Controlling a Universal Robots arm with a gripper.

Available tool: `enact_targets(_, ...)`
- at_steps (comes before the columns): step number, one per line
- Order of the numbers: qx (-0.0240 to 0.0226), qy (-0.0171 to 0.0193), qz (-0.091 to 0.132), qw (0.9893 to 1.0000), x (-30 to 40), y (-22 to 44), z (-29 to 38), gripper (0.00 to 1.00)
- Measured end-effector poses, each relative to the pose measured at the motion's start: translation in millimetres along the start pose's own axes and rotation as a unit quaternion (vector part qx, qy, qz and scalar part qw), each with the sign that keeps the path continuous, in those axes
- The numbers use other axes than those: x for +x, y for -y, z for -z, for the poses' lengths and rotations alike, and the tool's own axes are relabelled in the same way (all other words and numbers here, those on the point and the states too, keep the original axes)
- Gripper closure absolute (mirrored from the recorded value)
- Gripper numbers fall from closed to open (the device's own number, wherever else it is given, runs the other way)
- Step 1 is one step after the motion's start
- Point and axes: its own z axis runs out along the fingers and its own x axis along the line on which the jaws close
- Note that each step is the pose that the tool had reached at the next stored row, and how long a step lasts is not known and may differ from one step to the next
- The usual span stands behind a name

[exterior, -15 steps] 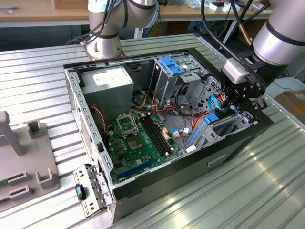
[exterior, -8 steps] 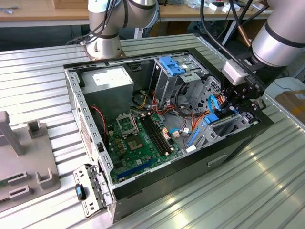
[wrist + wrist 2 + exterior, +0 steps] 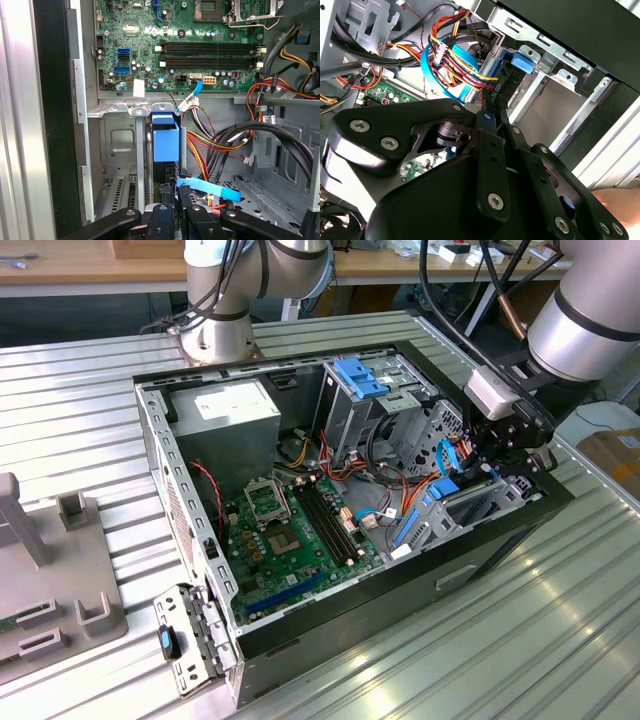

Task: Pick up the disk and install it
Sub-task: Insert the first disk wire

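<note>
First wrist view: gripper point(image 3: 172, 212) clamped on the disk point(image 3: 166, 145), held on edge, long axis pointing into the case's point(image 3: 55, 125) drive bay.

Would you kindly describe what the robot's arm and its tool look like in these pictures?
In the exterior view the arm has thick, rounded silver-grey segments with a darker band at the joint, and black cables run alongside it. A small light-grey box sits at the wrist. The tool is matte black, built of flat linkage bars joined by silver screws, as both wrist views show.

Matt black tool point(image 3: 170, 220), blue plastic disk point(image 3: 165, 140) frame.
</note>
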Motion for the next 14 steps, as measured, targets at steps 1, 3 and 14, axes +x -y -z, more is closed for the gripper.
enact_targets(1, 0.0000, 0.0000, 0.000, 1.0000, 0.0, 0.0, -0.1, 0.84)
enact_targets(3, 0.0000, 0.0000, 0.000, 1.0000, 0.0, 0.1, -0.2, 0.84)
enact_targets(14, 0.0000, 0.0003, 0.000, 1.0000, -0.1, 0.7, -0.3, 0.84)
